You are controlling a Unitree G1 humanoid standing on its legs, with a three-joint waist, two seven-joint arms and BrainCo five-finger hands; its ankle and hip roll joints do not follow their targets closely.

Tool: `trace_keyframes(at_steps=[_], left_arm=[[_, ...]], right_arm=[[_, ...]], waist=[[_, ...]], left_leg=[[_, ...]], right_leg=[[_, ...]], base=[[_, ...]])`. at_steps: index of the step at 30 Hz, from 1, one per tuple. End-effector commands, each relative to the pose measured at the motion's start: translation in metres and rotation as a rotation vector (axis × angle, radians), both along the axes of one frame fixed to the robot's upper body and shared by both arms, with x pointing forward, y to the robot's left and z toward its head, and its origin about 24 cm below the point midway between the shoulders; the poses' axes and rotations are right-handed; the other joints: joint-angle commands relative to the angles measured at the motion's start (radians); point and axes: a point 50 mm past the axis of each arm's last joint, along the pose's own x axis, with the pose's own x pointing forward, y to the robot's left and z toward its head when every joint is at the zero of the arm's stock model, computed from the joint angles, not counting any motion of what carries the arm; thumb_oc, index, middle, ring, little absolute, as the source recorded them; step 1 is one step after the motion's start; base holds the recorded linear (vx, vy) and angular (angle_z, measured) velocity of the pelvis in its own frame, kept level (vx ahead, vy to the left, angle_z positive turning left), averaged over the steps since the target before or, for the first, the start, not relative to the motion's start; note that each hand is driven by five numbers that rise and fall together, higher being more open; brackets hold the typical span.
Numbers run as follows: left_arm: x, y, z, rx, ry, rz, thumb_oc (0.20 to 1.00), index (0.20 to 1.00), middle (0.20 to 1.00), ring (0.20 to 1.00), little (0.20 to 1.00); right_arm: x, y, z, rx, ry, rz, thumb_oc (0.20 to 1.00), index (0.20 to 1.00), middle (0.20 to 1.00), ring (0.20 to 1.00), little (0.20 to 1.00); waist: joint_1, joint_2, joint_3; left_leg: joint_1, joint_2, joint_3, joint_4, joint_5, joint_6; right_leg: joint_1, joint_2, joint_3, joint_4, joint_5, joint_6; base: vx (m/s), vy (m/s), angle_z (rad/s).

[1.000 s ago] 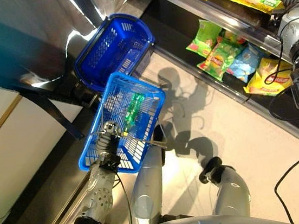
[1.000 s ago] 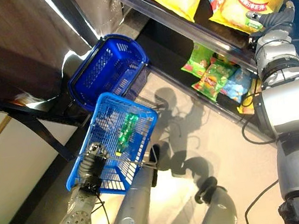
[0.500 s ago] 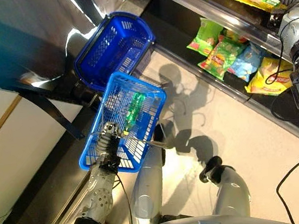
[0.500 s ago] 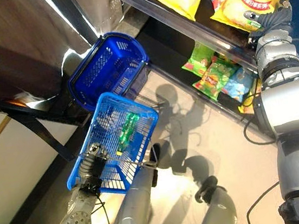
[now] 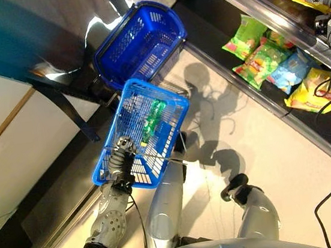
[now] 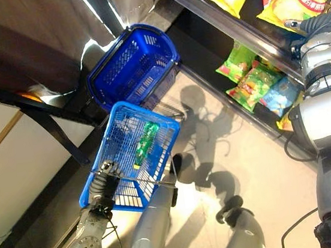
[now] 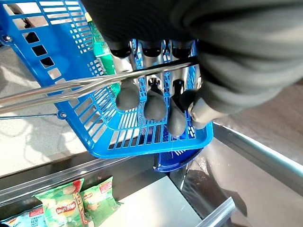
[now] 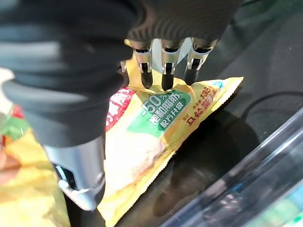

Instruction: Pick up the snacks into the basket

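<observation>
The whole head view has shifted, so the camera moved. The left hand [image 7: 156, 101] stays curled round the metal handle [image 7: 71, 87] of the light-blue plastic basket [image 5: 142, 133]. The right hand [image 8: 163, 66] rests straight fingers on the yellow crisp bag [image 8: 151, 142] lying on the upper shelf [image 6: 225, 20], ungrasped.

floor: pale beige smooth floor [image 5: 277, 146], hard shadows | left: dark glossy counter [image 5: 15, 33] | right: black metal-edged display shelf [image 6: 225, 23]

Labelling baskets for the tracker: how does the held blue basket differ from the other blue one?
The held basket, lighter blue, hangs by its metal handle from the left robot hand and has a green bottle inside. The dark blue basket sits by the shelf base, ungripped, nothing visible in it. Both are slotted plastic.
</observation>
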Motion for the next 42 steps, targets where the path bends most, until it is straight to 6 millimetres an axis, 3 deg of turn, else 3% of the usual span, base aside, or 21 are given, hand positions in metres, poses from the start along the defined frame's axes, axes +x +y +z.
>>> trace_keyframes(at_steps=[1,10,18,25,36,39,40,41,42], left_arm=[[-0.003,-0.008,0.032,-0.017,-0.173,-0.073,0.200,0.200,0.200,0.200,0.200],[0.000,-0.005,0.036,0.015,-0.193,-0.071,0.200,0.200,0.200,0.200,0.200],[0.003,-0.008,0.040,0.037,-0.218,-0.110,0.200,0.200,0.200,0.200,0.200],[0.005,-0.008,0.040,0.047,-0.219,-0.121,0.200,0.200,0.200,0.200,0.200],[0.006,-0.005,0.038,0.034,-0.210,-0.101,0.200,0.200,0.200,0.200,0.200],[0.008,-0.003,0.037,0.046,-0.208,-0.077,0.200,0.200,0.200,0.200,0.200],[0.009,-0.002,0.036,0.049,-0.206,-0.068,0.200,0.200,0.200,0.200,0.200],[0.009,-0.001,0.036,0.054,-0.207,-0.059,0.200,0.200,0.200,0.200,0.200],[0.009,-0.001,0.036,0.055,-0.206,-0.058,0.200,0.200,0.200,0.200,0.200]], right_arm=[[-0.007,0.002,0.052,-0.175,-0.066,-0.020,0.200,0.200,0.200,0.200,0.200],[-0.005,0.003,0.046,-0.186,-0.057,-0.034,0.200,0.200,0.200,0.200,0.200],[-0.016,-0.018,0.032,-0.167,-0.038,-0.093,0.200,0.200,0.200,0.200,0.200],[-0.017,-0.022,0.024,-0.162,-0.031,-0.104,0.200,0.200,0.200,0.200,0.200],[-0.008,-0.010,0.019,-0.143,-0.052,-0.063,0.200,0.200,0.200,0.200,0.200],[0.001,0.004,0.015,-0.092,-0.109,-0.016,0.200,0.200,0.200,0.200,0.200],[0.005,0.010,0.008,-0.049,-0.138,0.007,0.479,0.479,0.479,0.479,0.479],[0.008,0.015,0.004,-0.013,-0.165,0.024,1.000,1.000,1.000,1.000,1.000],[0.008,0.016,0.003,-0.011,-0.164,0.025,1.000,1.000,1.000,1.000,1.000]], waist=[[0.030,0.037,-0.016],[0.025,0.037,-0.010],[0.017,0.035,-0.013],[0.001,0.019,-0.021],[-0.037,-0.010,-0.028],[-0.051,-0.019,-0.029],[-0.056,-0.023,-0.030],[-0.060,-0.026,-0.031],[-0.060,-0.028,-0.031]], left_leg=[[-0.015,0.011,0.053,0.037,-0.076,0.041],[-0.013,0.013,0.052,0.052,-0.082,0.044],[-0.021,0.014,0.057,0.084,-0.099,0.051],[-0.016,0.019,0.064,0.121,-0.123,0.056],[-0.006,0.025,0.089,0.160,-0.151,0.064],[0.006,0.032,0.099,0.156,-0.153,0.062],[0.015,0.037,0.101,0.153,-0.155,0.061],[0.022,0.040,0.104,0.153,-0.157,0.061],[0.024,0.040,0.104,0.153,-0.158,0.061]], right_leg=[[0.008,0.021,0.015,0.021,0.112,0.048],[0.005,0.016,0.025,0.035,0.111,0.048],[0.005,0.010,0.024,0.042,0.115,0.049],[0.005,0.008,0.041,0.053,0.115,0.045],[0.012,0.007,0.065,0.035,0.138,0.048],[0.019,0.014,0.073,0.021,0.145,0.047],[0.025,0.016,0.077,0.016,0.147,0.048],[0.031,0.017,0.078,0.013,0.148,0.048],[0.033,0.018,0.078,0.012,0.148,0.048]], base=[[-0.01,-0.004,0.04],[-0.02,0.002,0.00],[-0.04,0.017,0.00],[-0.02,0.038,-0.01],[0.00,0.042,-0.12],[0.01,0.041,-0.04],[0.03,0.034,-0.08],[0.03,0.021,-0.13],[0.02,0.021,-0.18]])
